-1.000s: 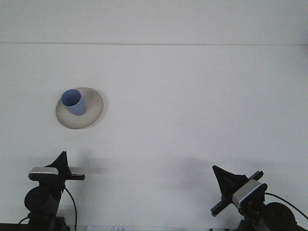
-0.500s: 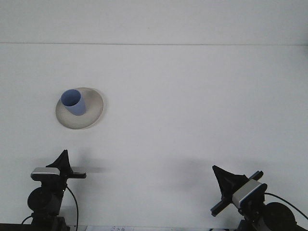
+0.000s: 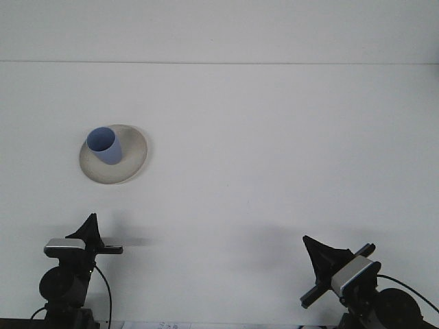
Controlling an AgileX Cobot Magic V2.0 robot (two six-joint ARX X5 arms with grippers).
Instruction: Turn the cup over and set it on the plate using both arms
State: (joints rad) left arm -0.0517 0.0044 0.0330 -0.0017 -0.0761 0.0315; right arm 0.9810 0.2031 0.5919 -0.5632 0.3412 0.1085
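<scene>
Front view, the only one you have: small blue plastic cup (image 3: 104, 146) stands mouth-up on the round pale ceramic plate (image 3: 134, 162), left of centre on the white table (image 3: 274, 151). Left gripper (image 3: 90, 227) and right gripper (image 3: 317, 255) sit low at the near edge, well apart from the cup, holding nothing. Both are almost closed. Risk as I judge it: the cup sits near the plate's middle, but a nudge could tip it off.
</scene>
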